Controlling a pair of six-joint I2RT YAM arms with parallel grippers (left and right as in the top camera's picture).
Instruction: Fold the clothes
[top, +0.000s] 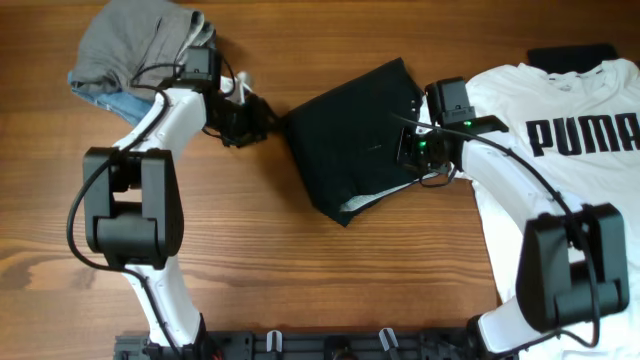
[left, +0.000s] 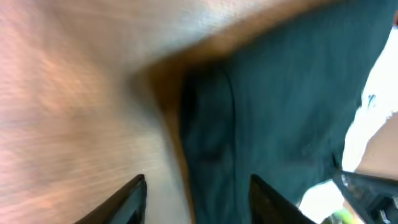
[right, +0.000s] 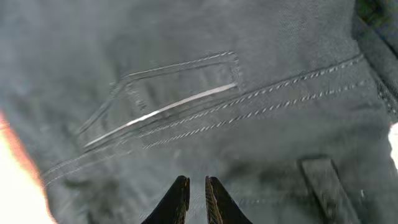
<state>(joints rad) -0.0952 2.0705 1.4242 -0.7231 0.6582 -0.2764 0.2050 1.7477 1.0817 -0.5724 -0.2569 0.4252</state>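
The black trouser-like piece (top: 355, 140) lies folded in the middle of the table, with a strip of white lining (top: 365, 203) showing at its lower edge. My left gripper (top: 262, 125) is at its left corner. In the left wrist view the jaws (left: 198, 186) are open, with the edge of the black fabric (left: 280, 112) between them. My right gripper (top: 410, 150) is over the piece's right side. In the right wrist view its fingers (right: 196, 183) are nearly together over the black fabric (right: 186, 93), near a stitched pocket.
A white PUMA T-shirt (top: 560, 120) lies spread at the right, under my right arm. A grey piece (top: 135, 40) and a blue piece (top: 115, 100) are bunched at the back left. A dark object (top: 570, 55) lies at the back right. The table is brown wood (top: 300, 270).
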